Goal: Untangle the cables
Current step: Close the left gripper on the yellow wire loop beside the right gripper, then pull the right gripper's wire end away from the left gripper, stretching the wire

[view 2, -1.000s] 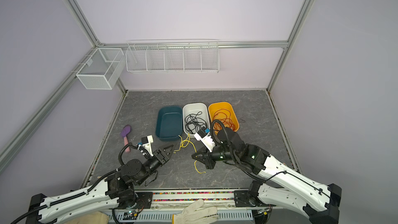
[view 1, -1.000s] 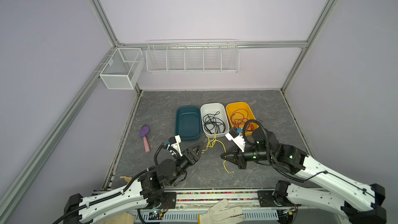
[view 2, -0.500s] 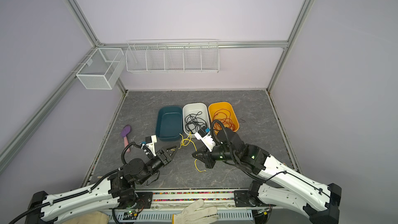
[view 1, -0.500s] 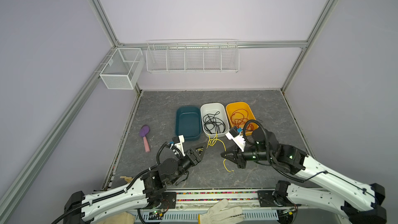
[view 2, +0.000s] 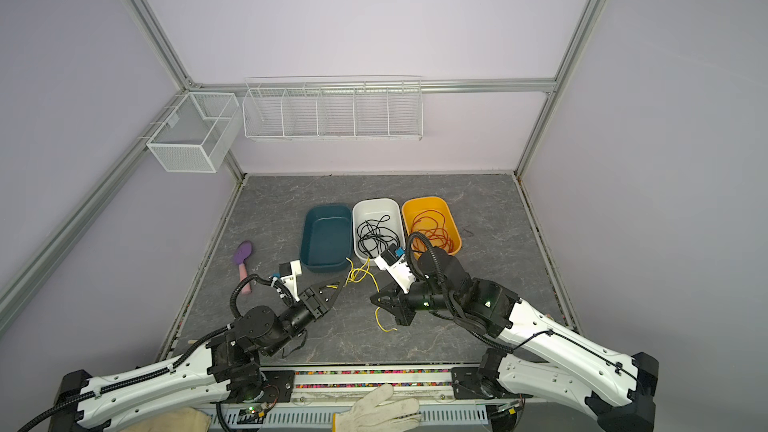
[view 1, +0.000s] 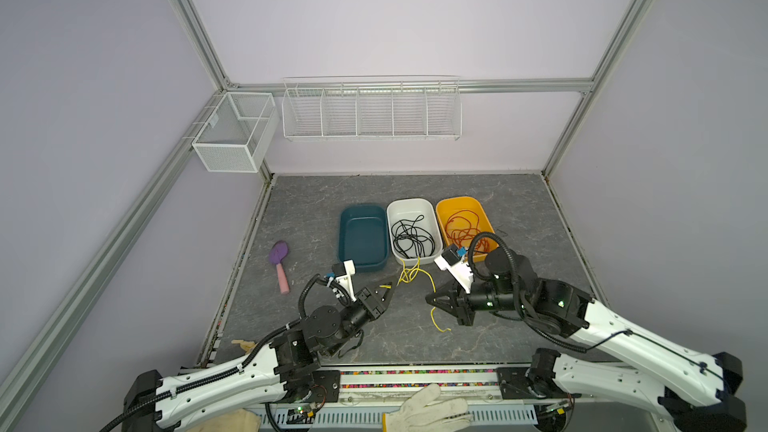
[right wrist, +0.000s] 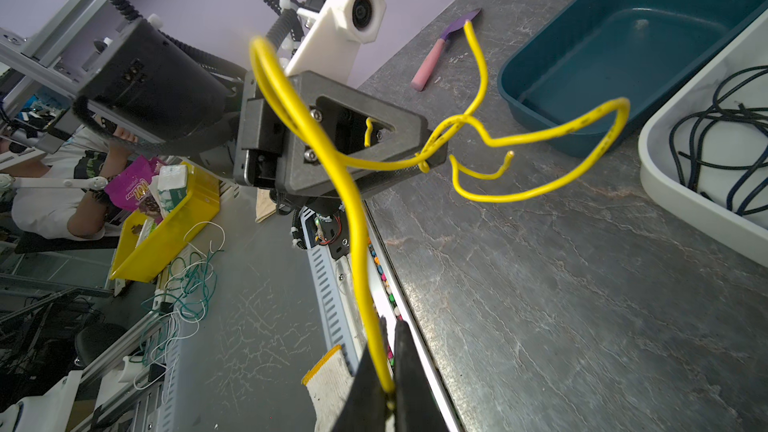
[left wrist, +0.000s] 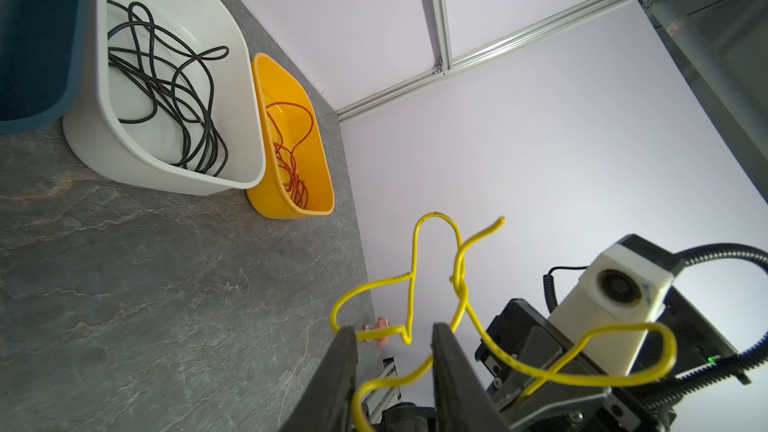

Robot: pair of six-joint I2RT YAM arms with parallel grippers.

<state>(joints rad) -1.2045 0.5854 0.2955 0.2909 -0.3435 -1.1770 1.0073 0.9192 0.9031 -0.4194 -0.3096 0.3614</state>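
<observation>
Pinches one thin knotted yellow cable (right wrist: pixel 357 222) in right gripper (right wrist: pixel 390 326), jaws pressed together on it. Straddles its loop with left gripper (left wrist: pixel 392 332), jaws spread. At 12 o'clock, three plastic tubs: teal tub (view 1: pixel 363 238), white tub (view 1: pixel 409 202) holding black cable tangle (view 1: pixel 409 238), orange tub (view 1: pixel 457 201) holding red cable coil (view 1: pixel 463 228).

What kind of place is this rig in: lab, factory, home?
Probably a robotics lab test cell: aluminium frame around plain walls, left arm and right arm on one base rail, cluttered workshop floor beyond.

Purple-pink brush (view 1: pixel 279 263) left of teal bin (view 1: pixel 362 238); white glove (view 1: pixel 424 409) at front edge.
</observation>
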